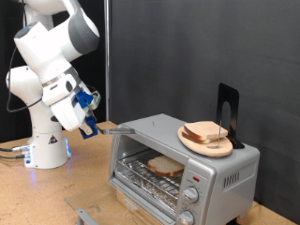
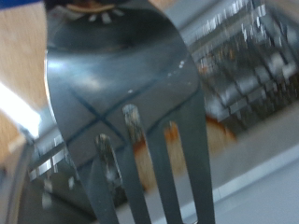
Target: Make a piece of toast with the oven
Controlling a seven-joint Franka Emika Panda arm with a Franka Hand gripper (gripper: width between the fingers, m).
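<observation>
Piece of toast lies flat on the wire rack inside the oven, door open; more slices sit on the round wooden plate atop the oven. We judge the slice light, soft and crumbly, best lifted from beneath rather than pinched at the crust. Oven is silver-grey metal, boxy, with round knobs at its front. The claw, beside the oven at its open end, grips a shiny metal fork reaching toward the oven; the oven stands on a wooden bench
</observation>
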